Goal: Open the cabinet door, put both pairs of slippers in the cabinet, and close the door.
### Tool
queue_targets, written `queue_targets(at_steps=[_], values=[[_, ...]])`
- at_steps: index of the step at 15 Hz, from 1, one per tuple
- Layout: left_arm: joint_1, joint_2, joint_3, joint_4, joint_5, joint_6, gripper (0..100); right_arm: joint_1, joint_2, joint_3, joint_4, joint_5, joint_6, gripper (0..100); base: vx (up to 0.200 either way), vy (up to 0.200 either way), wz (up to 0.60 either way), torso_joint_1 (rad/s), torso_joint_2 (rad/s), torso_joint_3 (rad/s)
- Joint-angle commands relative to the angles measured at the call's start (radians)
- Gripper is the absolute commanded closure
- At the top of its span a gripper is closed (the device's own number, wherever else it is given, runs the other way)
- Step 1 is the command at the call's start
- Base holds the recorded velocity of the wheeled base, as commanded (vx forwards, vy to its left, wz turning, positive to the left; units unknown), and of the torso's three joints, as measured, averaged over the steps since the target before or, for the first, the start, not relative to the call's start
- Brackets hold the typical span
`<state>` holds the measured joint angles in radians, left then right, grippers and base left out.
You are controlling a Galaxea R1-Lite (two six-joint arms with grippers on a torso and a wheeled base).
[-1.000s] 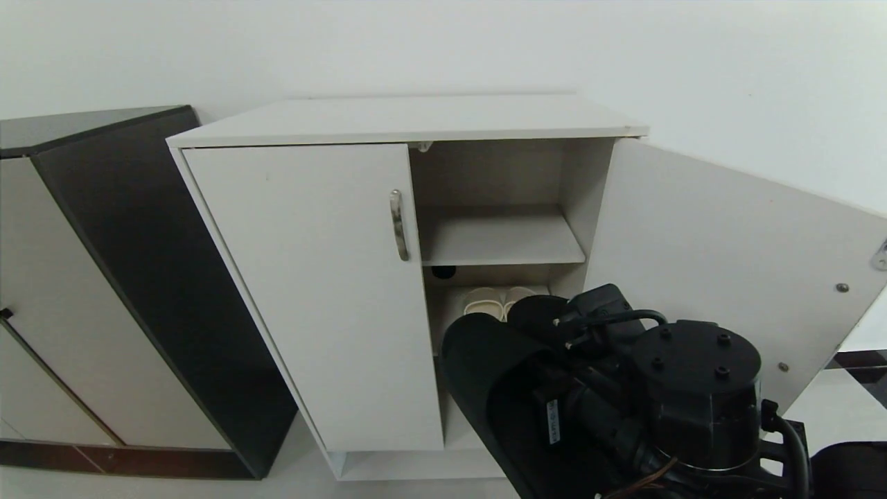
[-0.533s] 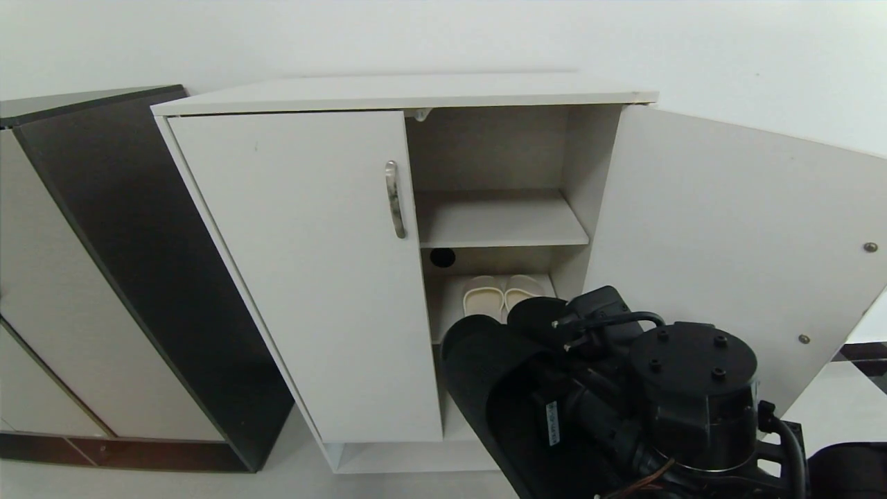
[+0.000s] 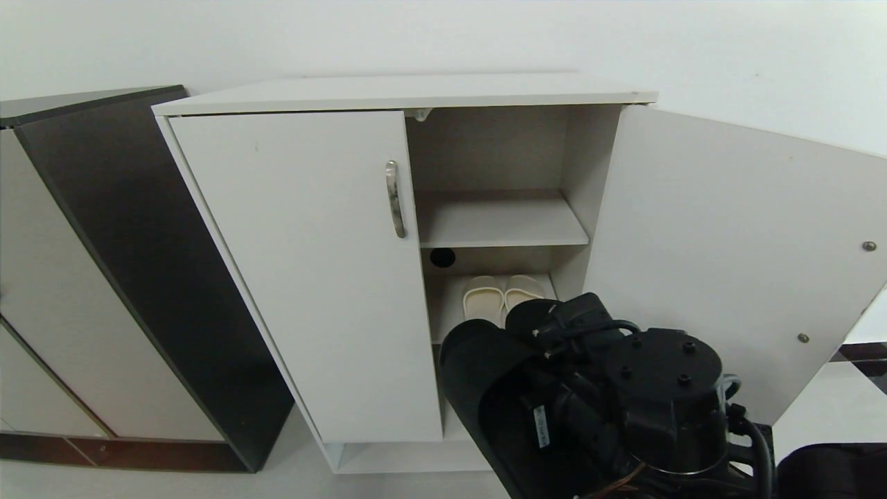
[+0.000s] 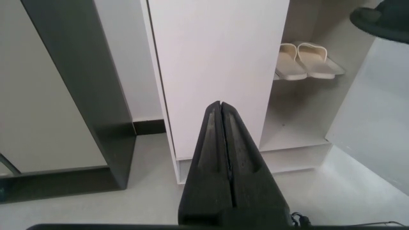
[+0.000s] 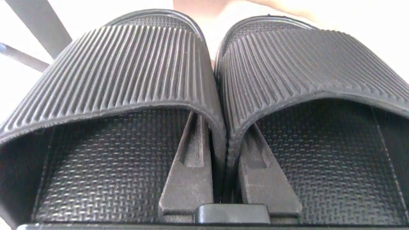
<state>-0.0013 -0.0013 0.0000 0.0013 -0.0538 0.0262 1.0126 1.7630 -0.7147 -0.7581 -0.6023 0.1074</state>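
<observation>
**Black pair closing on the open cabinet**

The right fingers (image 5: 188,167) are clenched on the black slippers (image 3: 485,367). 1 finger sits inside each slipper under its ribbed strap, and the 2 pinch the touching inner walls together. The pair therefore hangs as 1 bundle, toes pointing away from the wrist.

Just beyond those toes is the open half of the cabinet (image 3: 402,93). The cream slippers (image 3: 502,294) lie side by side on its lower shelf (image 3: 443,312), ahead of the fingers. A bare upper shelf (image 3: 499,222) sits above them. The right door (image 3: 727,235) stands swung wide to the right of the fingers. The left door (image 3: 305,263), with its handle (image 3: 395,201), is closed to their left.

The left fingers (image 4: 214,153) are pressed together on nothing. They hang low, well apart from the cabinet front, and point toward the closed left door.

In the last half second the right arm has shifted a little left and toward the opening, carrying the black pair with it. The cream pair has not moved.

By my reading, 1 pair is already stored and the 2nd is on its approach. What remains is to slide it onto a shelf, release it and shut the right door. Which shelf it is heading for cannot be told yet.
</observation>
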Motion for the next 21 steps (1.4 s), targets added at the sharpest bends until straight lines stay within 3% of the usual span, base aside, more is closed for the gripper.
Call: queue_targets(at_steps=[1, 2, 6, 8, 9, 17, 21], values=[[0.0, 0.001, 0.0, -0.001, 0.0, 0.0, 100, -0.014, 0.138, -0.22, 0.059, -0.169, 0.023, 100, 0.0, 0.0, 0.0, 0.0, 0.0, 0.0], [0.0, 0.001, 0.0, 0.0, 0.0, 0.0, 100, -0.026, 0.164, -0.31, 0.151, -0.214, 0.041, 100, 0.0, 0.0, 0.0, 0.0, 0.0, 0.0], [0.001, 0.001, 0.0, 0.0, 0.0, 0.0, 100, -0.022, 0.185, -0.684, 0.629, -0.226, 0.232, 100, 0.0, 0.0, 0.0, 0.0, 0.0, 0.0], [0.0, 0.001, 0.0, 0.0, 0.0, 0.0, 100, -0.023, 0.21, -0.81, 0.769, -0.269, 0.299, 100, 0.0, 0.0, 0.0, 0.0, 0.0, 0.0], [0.0, 0.001, 0.0, 0.0, 0.0, 0.0, 100, -0.026, 0.228, -0.832, 0.789, -0.318, 0.304, 100, 0.0, 0.0, 0.0, 0.0, 0.0, 0.0], [0.0, 0.001, 0.0, 0.0, 0.0, 0.001, 100, -0.038, 0.243, -0.801, 0.741, -0.324, 0.294, 100, 0.0, 0.0, 0.0, 0.0, 0.0, 0.0], [0.0, 0.001, 0.0, 0.0, 0.0, 0.001, 100, -0.038, 0.24, -0.804, 0.737, -0.324, 0.279, 100, 0.2, 0.0, 0.0, 0.0, 0.0, 0.001]])
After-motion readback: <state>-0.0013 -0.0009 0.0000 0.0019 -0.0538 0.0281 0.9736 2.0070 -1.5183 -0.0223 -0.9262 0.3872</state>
